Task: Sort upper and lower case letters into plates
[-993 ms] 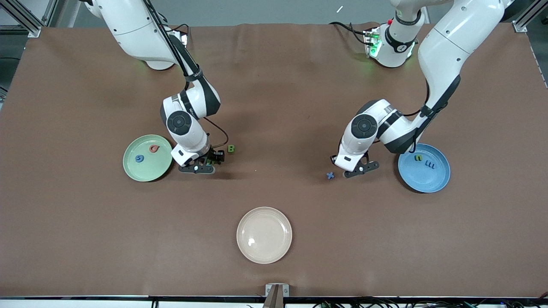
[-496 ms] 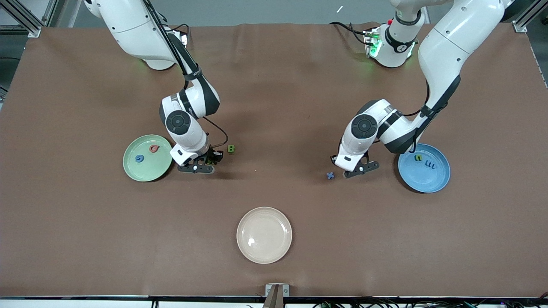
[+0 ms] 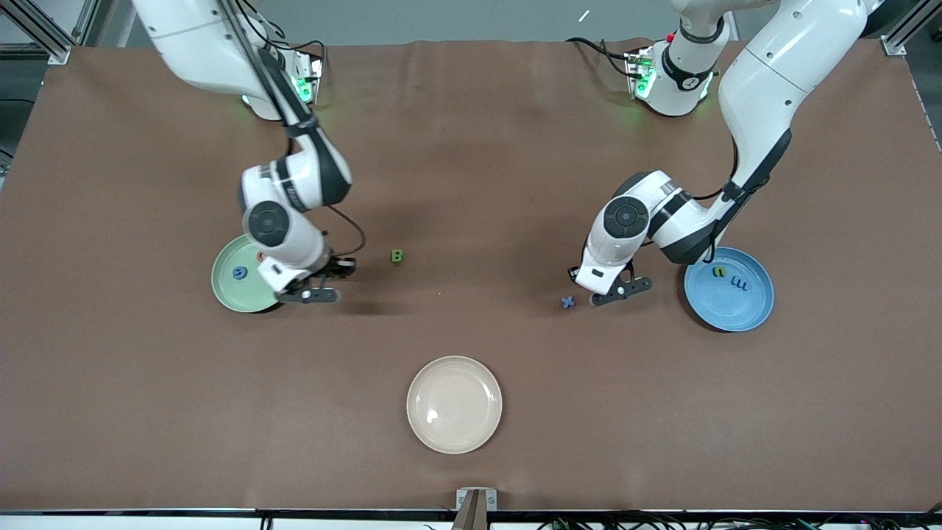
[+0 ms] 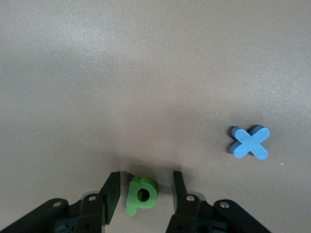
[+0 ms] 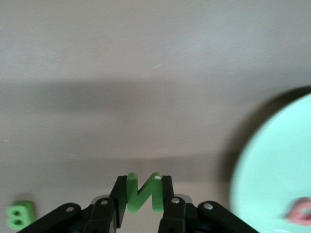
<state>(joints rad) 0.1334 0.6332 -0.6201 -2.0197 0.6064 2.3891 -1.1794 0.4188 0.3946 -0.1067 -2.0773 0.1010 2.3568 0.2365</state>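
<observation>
One high overview, two close wrist cameras

The front camera looks down across the table at both arm bases – most of the surface fits. Each wrist camera peers past its own fingers, close above the cloth: the left shares the blue x with the overview, the right shares the pale green plate and green B.

A cream-white plate sits on the brown table, nearest the front camera
</observation>
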